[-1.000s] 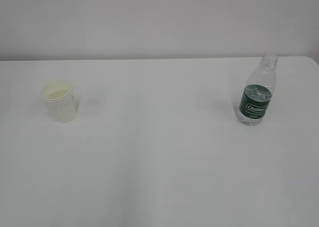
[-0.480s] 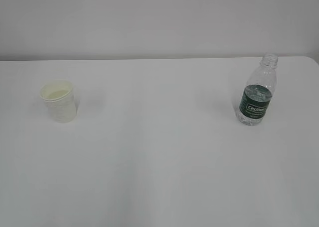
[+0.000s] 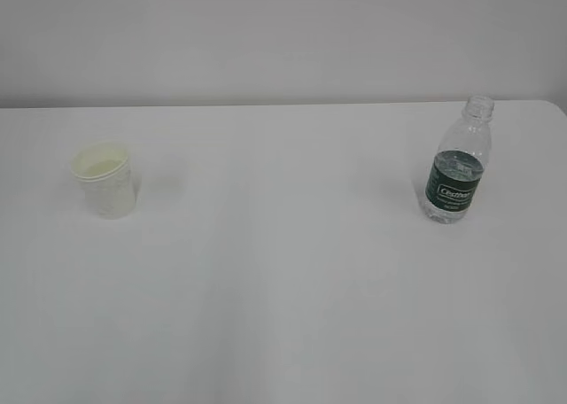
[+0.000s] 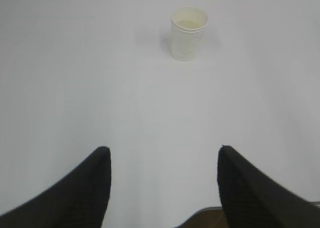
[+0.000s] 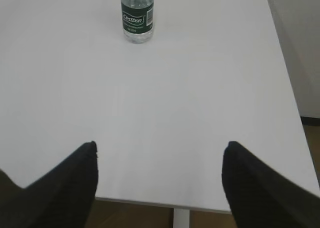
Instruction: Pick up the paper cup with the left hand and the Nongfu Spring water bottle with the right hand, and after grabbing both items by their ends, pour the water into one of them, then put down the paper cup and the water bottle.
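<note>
A: Where is the paper cup (image 3: 106, 180) standing now?

B: It is standing upright on the white table (image 3: 283, 271), near the left edge and toward the far side, in the exterior view. Its pale yellow inside is showing, and nothing is touching it.

A: And the C'estbon water bottle (image 3: 456, 163)?

B: It is standing upright near the right edge of the table, close to the far right corner, well apart from the cup. It is having no cap on the neck. The water (image 3: 455, 165) is reaching about the top of the dark green label.

A: How is the left hand (image 4: 162, 188) doing?

B: In the left wrist view its 2 black fingers (image 4: 82, 190) are standing wide apart, and it is holding nothing. It is hanging over the near edge of the table, and the cup is standing far ahead of it.

A: And the right hand (image 5: 160, 188)?

B: Its 2 fingers (image 5: 260, 188) are also spreading wide, and it is gripping nothing. It is hanging over the near edge too, with the bottle far ahead and a little to the left in the right wrist view.
</note>
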`<state>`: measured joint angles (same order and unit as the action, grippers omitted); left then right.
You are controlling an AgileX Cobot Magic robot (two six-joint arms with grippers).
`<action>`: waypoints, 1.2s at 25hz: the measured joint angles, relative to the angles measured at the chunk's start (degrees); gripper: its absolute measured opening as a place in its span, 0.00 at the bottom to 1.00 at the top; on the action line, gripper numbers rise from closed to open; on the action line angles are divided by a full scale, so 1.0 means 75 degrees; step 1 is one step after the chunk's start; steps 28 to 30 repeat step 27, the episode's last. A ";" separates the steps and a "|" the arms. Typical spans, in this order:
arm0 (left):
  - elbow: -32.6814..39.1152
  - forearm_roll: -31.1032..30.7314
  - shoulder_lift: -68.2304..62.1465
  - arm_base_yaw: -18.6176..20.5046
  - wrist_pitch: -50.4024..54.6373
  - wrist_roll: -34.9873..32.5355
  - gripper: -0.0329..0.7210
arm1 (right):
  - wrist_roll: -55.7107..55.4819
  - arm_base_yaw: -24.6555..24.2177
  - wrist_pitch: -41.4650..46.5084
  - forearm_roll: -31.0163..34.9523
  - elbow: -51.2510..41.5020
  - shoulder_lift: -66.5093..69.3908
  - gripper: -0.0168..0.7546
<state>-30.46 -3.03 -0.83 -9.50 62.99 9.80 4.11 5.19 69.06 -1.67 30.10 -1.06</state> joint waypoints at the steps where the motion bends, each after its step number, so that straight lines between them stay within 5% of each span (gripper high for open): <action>1: 0.0000 0.0000 0.0000 0.0000 0.0000 0.0000 0.67 | 0.0000 0.0000 -0.0102 -0.0029 -0.0062 0.0000 0.78; 30: 0.0000 -0.0002 0.0000 0.0000 0.0000 0.0000 0.67 | 0.0000 0.0000 -0.0413 -0.0094 -0.0240 0.0000 0.78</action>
